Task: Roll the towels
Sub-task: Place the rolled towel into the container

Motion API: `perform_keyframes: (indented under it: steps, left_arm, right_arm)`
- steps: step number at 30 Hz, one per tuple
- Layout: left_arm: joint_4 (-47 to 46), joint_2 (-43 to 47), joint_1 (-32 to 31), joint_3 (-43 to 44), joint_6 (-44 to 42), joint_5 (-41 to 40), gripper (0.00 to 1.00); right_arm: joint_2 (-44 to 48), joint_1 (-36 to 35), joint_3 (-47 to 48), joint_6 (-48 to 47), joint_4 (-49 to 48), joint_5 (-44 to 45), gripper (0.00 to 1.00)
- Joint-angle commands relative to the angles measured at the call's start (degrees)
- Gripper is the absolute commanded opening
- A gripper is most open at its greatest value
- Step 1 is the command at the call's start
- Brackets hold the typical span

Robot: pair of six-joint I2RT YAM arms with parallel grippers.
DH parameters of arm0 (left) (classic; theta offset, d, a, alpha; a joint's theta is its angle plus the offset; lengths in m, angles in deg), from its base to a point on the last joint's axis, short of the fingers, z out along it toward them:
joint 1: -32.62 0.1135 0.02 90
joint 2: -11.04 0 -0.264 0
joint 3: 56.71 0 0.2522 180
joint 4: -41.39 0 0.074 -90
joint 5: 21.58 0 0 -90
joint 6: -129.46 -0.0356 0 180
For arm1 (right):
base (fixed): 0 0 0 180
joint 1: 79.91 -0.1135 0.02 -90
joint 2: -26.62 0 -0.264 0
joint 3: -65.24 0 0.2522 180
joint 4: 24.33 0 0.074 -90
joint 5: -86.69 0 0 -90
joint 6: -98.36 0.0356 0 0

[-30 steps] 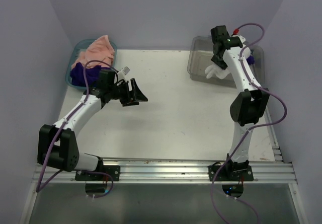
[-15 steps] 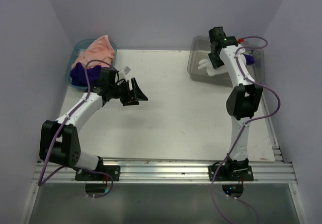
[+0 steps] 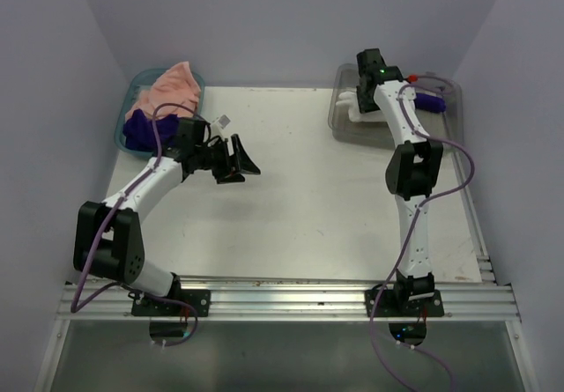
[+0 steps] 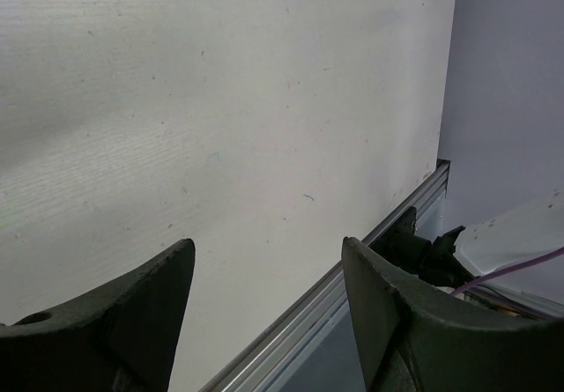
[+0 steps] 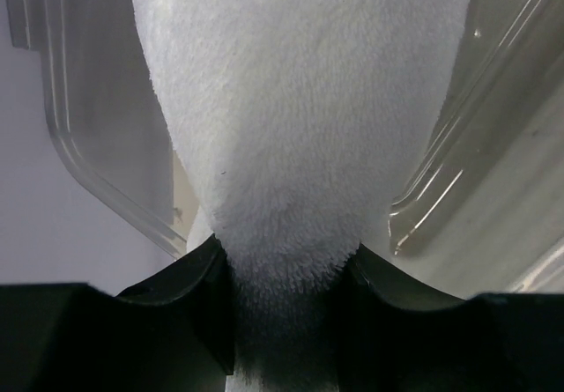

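Right gripper [image 5: 286, 267] clenching white towel [image 5: 300, 119], dangling it over clear grey bin [image 3: 341, 129] at far right. Best lowering until cloth is resting on bin floor before letting go, likely sparing roll. Left gripper [image 4: 266, 251] gaping, empty, above table [image 4: 176, 101].

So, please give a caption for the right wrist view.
Right gripper shut on the white towel, clear bin behind it.

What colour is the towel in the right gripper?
The towel is white; the right wrist view shows it best.
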Motion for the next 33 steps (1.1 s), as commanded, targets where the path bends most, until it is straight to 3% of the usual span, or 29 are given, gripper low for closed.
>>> perform_keyframes:
  steps: [1, 5, 9, 19, 28, 33]
  left_arm:
    - [0.68, -0.81, 0.45, 3.11, 0.59, -0.27, 0.72]
    - [1.21, -0.9, 0.45, 3.55, 0.68, -1.06, 0.71]
    - [1.91, -0.38, 0.45, 3.2, 0.68, -1.76, 0.72]
    - [2.09, 1.64, 0.45, 1.27, 2.08, -4.13, 0.72]
    - [2.52, 2.87, 0.19, 0.39, 3.4, -5.1, 0.72]
    - [3.05, 3.31, 0.1, 0.48, 3.23, -5.46, 0.72]
  right_arm:
    - [-1.17, -0.22, 2.95, 3.74, -5.78, 1.27, 0.0]
    - [-2.58, -0.13, 2.51, 3.75, -7.99, 3.98, 0.0]
    - [-3.37, -0.04, 1.01, -1.87, -17.12, 5.31, 0.0]
    - [-10.75, 0.49, 3.3, -1.71, -27.76, 1.45, 0.0]
    - [-6.72, 0.49, -5.84, 1.45, -36.37, 4.52, 0.0]
    - [-4.35, 0.23, -8.03, 3.56, -34.54, 8.64, 0.0]
